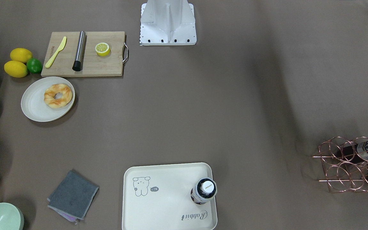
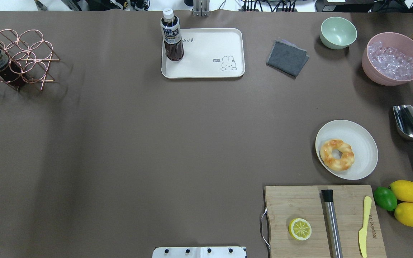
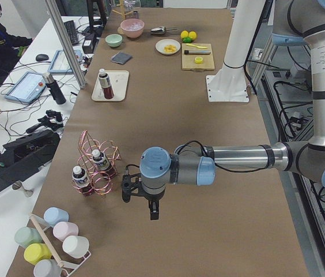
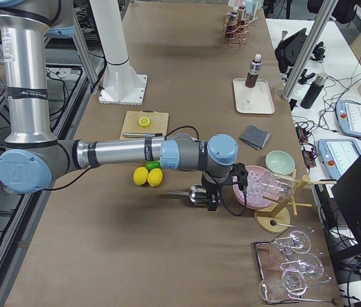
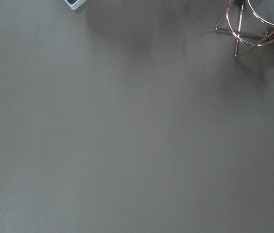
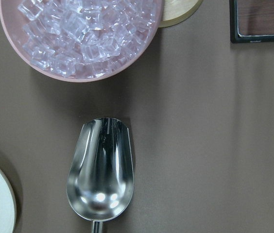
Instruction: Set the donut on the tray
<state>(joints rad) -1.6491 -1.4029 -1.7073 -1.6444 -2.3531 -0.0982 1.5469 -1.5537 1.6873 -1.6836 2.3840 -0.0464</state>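
The donut [image 1: 57, 95] is a golden-orange ring lying on a round off-white plate [image 1: 34, 108]; it also shows in the overhead view [image 2: 336, 154]. The cream tray [image 1: 168, 204] with the rabbit drawing lies apart across the table [image 2: 206, 53], with a dark drink bottle [image 1: 204, 191] standing on one corner. My left gripper [image 3: 151, 213] hangs over bare table next to a copper rack, far from the donut. My right gripper [image 4: 211, 203] hangs above a steel scoop. Each shows only in a side view, so I cannot tell whether either is open or shut.
A wooden cutting board [image 2: 299, 208] holds a lemon half [image 2: 300, 229], a steel rod and a yellow knife. Two lemons and a lime [image 2: 385, 198] lie beside it. The steel scoop [image 6: 100, 170], a pink bowl of ice [image 6: 78, 34], a green bowl [image 2: 337, 33], a grey cloth [image 2: 287, 58] and the copper rack [image 2: 13, 59] ring the table.
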